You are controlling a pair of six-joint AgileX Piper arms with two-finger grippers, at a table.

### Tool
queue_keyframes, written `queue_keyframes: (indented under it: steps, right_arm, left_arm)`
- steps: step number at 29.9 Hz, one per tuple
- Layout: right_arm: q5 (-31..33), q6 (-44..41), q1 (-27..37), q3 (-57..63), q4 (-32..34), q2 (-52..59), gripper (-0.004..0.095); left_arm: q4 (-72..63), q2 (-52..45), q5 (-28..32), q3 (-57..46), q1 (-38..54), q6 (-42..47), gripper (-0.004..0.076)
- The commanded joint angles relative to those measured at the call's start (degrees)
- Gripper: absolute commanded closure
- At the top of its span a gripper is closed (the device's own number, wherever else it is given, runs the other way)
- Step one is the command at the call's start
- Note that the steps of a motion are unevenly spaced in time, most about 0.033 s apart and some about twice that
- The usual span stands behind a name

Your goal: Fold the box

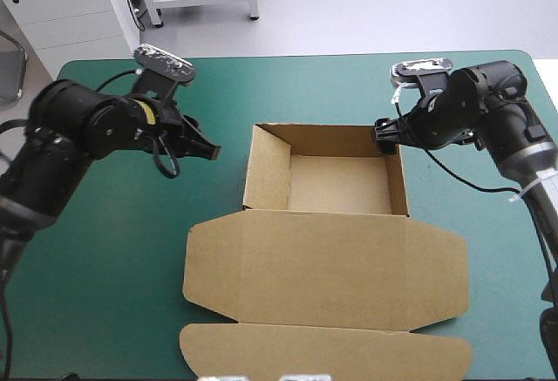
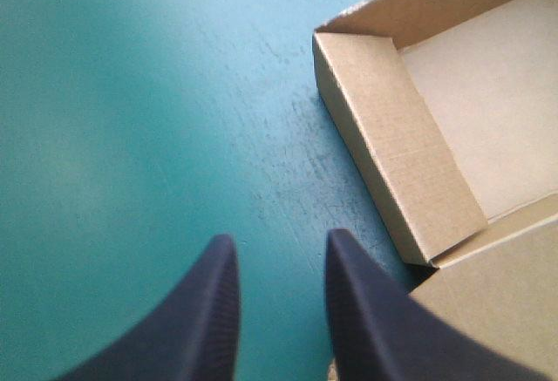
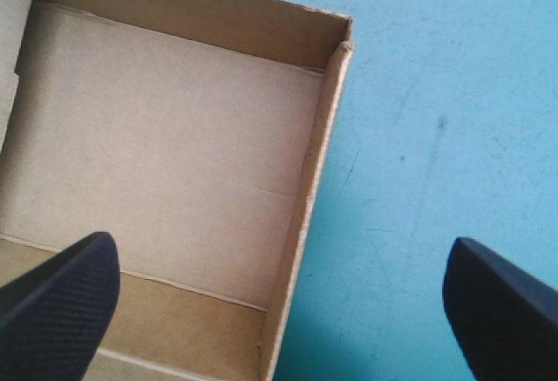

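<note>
In the high view the brown box point(image 1: 338, 184) is seen at the middle of the teal-green cover point(image 1: 105, 268), as an open tray with its walls raised and its lid point(image 1: 324, 268) laid flat toward the table's near edge; the left gripper point(image 1: 207, 149) is held to the left of the box, apart from it, pointed at the box; the right gripper point(image 1: 382, 133) is held at the box's far right corner, and contact cannot be told there.

In the left wrist view the left gripper's black fingers point(image 2: 214, 311) are seen parted by a narrow gap, with only the cover between them; the box's left wall point(image 2: 392, 146) is found ahead and to one side, untouched.

In the right wrist view the right gripper's fingers are spread wide, with nothing clamped; the box's right wall point(image 3: 301, 224) is seen between them, with the box's floor point(image 3: 174, 137) on one side and bare cover on the other.
</note>
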State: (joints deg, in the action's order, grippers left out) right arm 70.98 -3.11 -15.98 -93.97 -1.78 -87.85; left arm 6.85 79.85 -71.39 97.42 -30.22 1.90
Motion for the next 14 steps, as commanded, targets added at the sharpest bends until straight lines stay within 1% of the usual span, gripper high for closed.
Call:
queue_keyframes:
  steps: [1,7,8,12,14]
  right_arm:
    - [-1.6,0.4,0.3,-1.6,0.3,3.1,-0.0023]
    - [-0.2,-0.3,0.3,-1.6,-1.6,2.4,-0.0019]
    - [-0.2,-0.3,0.3,-1.6,-1.9,2.1,-0.0019]
    - [-0.2,-0.7,0.3,-1.6,-2.2,1.4,-0.0019]
    - [-0.2,-0.7,0.3,-1.6,-2.2,0.7,-0.0019]
  left_arm:
    - [0.3,-5.8,-2.6,1.2,-0.2,-1.9,0.0727]
    - [-0.7,-10.8,-2.6,0.5,-0.2,-1.9,0.0731]
    - [-0.7,-11.6,-2.6,-0.4,-0.2,-3.0,0.0731]
    - [1.2,-15.0,-2.6,-6.7,-0.2,-3.6,0.0731]
    - [2.4,-17.4,-2.6,-11.8,-0.2,-3.6,0.0731]
